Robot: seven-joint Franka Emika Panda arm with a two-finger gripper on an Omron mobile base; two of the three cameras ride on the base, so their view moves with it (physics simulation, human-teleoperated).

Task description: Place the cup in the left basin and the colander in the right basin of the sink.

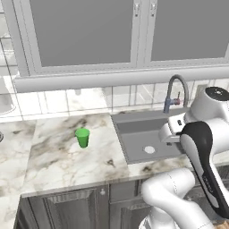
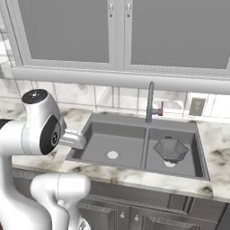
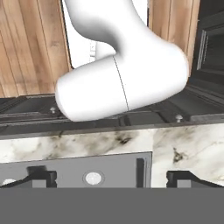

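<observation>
With the gripper (image 3: pixel 107 177) spread wide and empty over the sink (image 2: pixel 139 123), a hasty reach could topple the green cup (image 1: pixel 82 137) on the worktop (image 1: pixel 58 156).

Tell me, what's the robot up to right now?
Fingers open, holding nothing, above the sink. Colander already in right basin. Cup on counter, upright, untouched. Nothing blocking.

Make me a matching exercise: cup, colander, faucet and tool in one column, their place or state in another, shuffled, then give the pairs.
Things:
1. cup
2. colander
3. faucet
4. tool

Places or states:
A. in the right basin
B. open, holding nothing
C. upright on the marble counter, left of the sink
D. rising behind the sink's centre divider

Pairs: 1-C, 2-A, 3-D, 4-B
</observation>
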